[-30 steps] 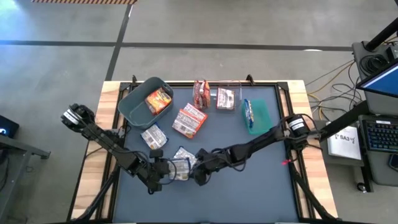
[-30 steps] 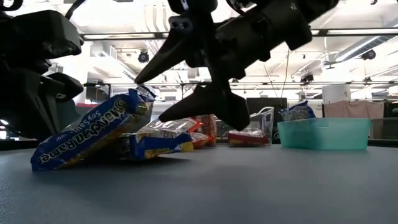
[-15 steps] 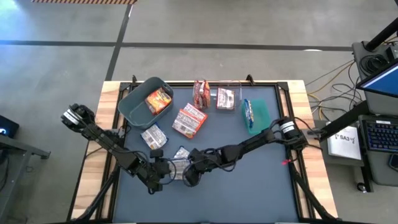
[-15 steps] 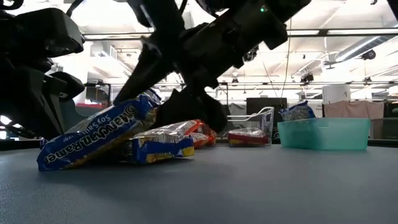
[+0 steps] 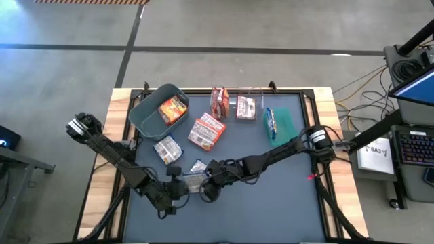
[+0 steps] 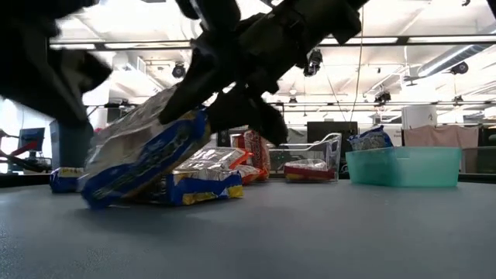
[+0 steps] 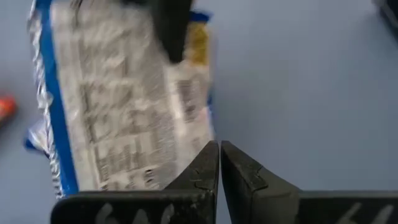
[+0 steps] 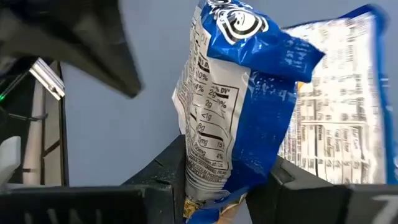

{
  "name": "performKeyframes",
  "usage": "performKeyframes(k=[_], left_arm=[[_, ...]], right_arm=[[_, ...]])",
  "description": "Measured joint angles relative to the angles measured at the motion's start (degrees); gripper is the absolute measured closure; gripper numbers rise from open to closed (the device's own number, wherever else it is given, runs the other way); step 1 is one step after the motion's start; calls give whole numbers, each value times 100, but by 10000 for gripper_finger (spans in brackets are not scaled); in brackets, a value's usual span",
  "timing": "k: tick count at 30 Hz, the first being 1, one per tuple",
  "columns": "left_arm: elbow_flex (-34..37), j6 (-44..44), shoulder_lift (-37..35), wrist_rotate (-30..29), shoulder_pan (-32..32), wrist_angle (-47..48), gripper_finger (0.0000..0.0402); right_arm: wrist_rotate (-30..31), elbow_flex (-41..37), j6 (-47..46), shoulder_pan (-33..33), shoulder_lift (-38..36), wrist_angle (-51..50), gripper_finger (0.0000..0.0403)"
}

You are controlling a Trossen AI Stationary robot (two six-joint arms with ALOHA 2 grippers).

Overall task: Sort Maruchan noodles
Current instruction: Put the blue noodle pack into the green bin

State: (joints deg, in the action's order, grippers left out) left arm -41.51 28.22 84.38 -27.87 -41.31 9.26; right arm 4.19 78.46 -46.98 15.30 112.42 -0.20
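Blue-and-white noodle packet point(image 8: 233, 106) is tilting on the grey surface point(image 5: 271, 203), long axis slanting upward, its end grasped in the right pincer point(image 8: 217, 180) near the front middle. The left pincer point(image 7: 219, 163) is sitting clenched and empty just beside it. Another blue packet point(image 6: 203, 184) is lying flat behind; the teal bin point(image 6: 403, 167) is standing well apart.
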Motion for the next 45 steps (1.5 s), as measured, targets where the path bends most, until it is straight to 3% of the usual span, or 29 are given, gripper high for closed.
performKeyframes(k=[11,18,22,27,30,38,45], left_arm=[[-708,-1486,-731,-1082,-266,628,402],[-720,-1901,-1287,-1684,-264,680,402],[-720,-1992,-1382,-1972,-257,673,402],[-717,-2007,-1321,-2215,-253,676,402],[-715,-2007,-1221,-2272,-253,677,402],[-713,-1967,-1036,-2408,-246,666,402],[-713,-1940,-1012,-2434,-246,664,402]], right_arm=[[456,-2,584,-140,-1211,-1739,300],[1758,-3,677,-353,-2318,-3716,300],[2868,-2,497,-458,-3097,-4853,300],[4367,-54,-344,-491,-3873,-6407,300],[4861,-289,-1193,-490,-4135,-7234,300],[5452,-1363,-2855,-522,-4336,-7875,299],[5413,-2431,-3886,-749,-4336,-7894,299]])
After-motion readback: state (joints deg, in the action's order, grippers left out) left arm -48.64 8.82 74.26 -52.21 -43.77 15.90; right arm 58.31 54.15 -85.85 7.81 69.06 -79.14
